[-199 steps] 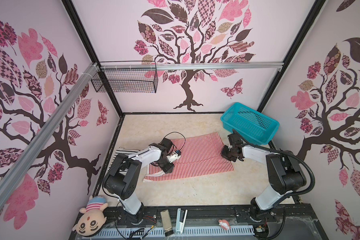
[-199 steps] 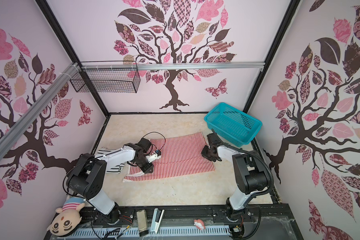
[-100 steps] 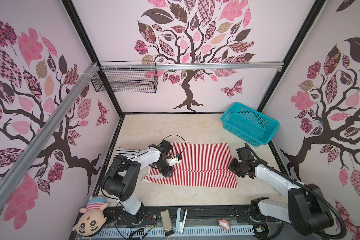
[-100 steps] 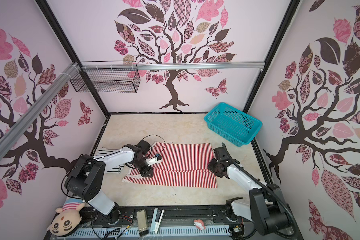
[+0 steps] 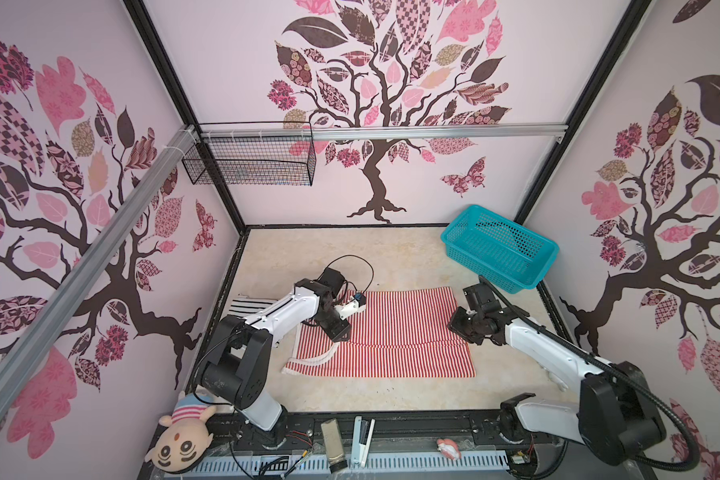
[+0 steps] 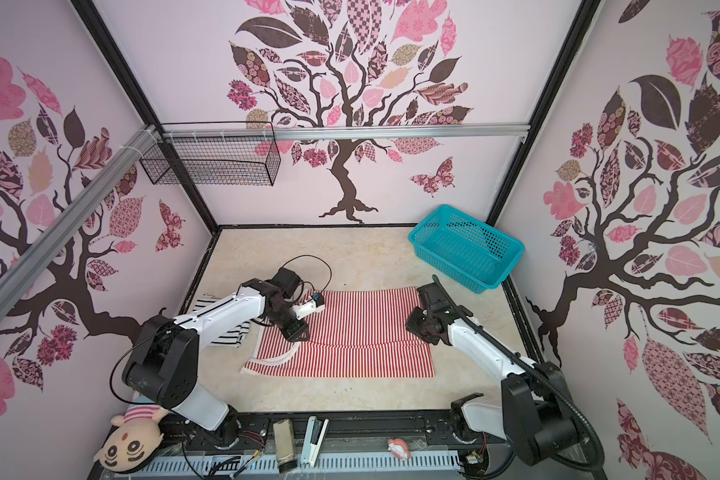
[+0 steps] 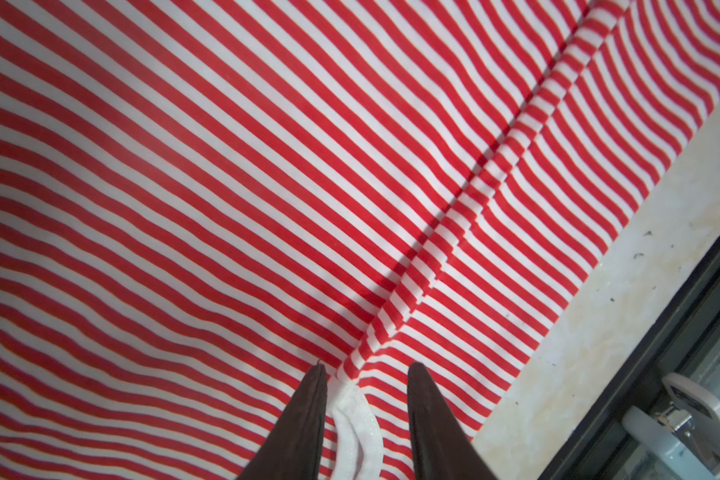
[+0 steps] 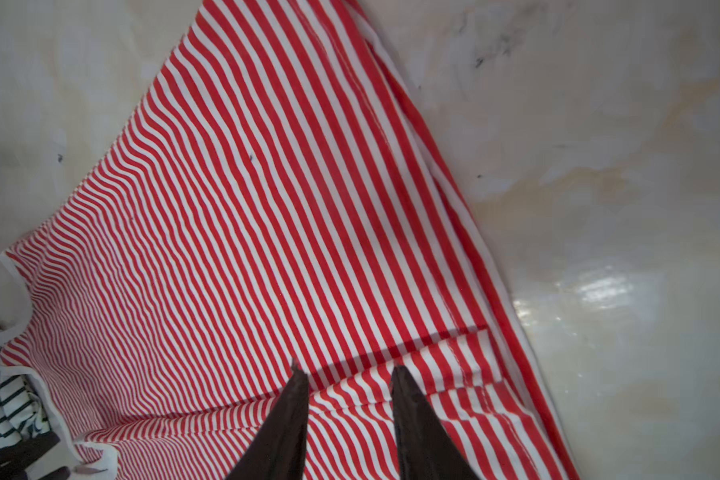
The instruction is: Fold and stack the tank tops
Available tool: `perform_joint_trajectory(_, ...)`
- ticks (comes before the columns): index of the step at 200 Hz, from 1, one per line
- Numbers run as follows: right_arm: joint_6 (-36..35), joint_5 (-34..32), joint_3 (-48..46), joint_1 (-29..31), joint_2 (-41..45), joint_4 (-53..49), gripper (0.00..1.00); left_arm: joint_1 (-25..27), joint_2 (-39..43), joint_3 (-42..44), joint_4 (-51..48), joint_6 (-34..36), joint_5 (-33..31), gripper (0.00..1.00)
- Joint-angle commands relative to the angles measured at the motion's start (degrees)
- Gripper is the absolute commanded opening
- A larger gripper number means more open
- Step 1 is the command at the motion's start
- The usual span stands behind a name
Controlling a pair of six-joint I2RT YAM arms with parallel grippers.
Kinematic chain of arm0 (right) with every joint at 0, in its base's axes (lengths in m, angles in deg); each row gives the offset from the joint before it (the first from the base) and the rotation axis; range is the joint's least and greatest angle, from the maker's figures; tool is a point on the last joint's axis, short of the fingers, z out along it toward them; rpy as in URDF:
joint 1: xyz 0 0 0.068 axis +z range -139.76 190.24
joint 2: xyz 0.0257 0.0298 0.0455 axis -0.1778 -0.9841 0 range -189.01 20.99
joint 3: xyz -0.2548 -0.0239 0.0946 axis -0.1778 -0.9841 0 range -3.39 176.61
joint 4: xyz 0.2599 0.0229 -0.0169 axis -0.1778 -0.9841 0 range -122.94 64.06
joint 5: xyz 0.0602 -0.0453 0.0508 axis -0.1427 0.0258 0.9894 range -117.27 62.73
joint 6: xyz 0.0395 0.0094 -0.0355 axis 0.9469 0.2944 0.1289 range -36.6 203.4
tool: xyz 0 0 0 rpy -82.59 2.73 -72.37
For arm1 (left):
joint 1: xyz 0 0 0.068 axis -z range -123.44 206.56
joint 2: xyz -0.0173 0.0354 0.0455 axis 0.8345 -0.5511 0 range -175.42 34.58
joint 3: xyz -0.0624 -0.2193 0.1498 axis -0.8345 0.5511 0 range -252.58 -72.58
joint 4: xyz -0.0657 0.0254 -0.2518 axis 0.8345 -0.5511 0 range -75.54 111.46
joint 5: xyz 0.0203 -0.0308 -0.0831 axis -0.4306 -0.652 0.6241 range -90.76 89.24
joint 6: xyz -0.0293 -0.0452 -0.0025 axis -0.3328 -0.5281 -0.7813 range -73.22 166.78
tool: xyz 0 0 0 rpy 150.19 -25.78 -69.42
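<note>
Top views: note red-striped top (image 5: 395, 332) stretched lengthwise between left fingers (image 7: 304, 424) and right fingers (image 8: 285, 419), both parted, gripping nothing.

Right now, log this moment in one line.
red-striped top: folded over once, flat | left hand: open over white trim | right hand: open above fold edge | black-striped top: beside it, under left arm

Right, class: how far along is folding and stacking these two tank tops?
Done: the red-and-white tank top lies flat with one lengthwise fold. In hand: the left gripper and right gripper sit open at that fold's ends. Left: further folds, then the black-and-white tank top, partly under the left arm, not yet stacked.
</note>
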Motion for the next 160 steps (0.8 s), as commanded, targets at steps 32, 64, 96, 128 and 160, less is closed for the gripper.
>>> perform_joint_trajectory(32,-3.4,1.1,5.7,0.4,-8.5,4.7,0.38,0.2,-5.6,-2.2,3.1,-2.2,-3.5,0.37)
perform_joint_trajectory(64,-3.6,2.0,6.3,0.4,-14.0,6.5,0.38,0.2,-8.8,-3.4,4.9,-3.9,-8.8,0.36)
perform_joint_trajectory(96,-3.6,1.1,3.2,0.5,-13.1,7.5,0.39,0.4,-8.7,-2.3,4.8,-3.2,-8.7,0.36)
perform_joint_trajectory(128,-3.1,0.4,-0.2,0.5,-12.0,7.4,0.39,1.2,-10.1,-1.9,4.6,-2.7,-8.8,0.36)
perform_joint_trajectory(160,-2.5,-1.0,-3.9,0.5,-9.3,6.7,0.40,4.0,-10.8,-0.9,4.9,-2.8,-10.2,0.36)
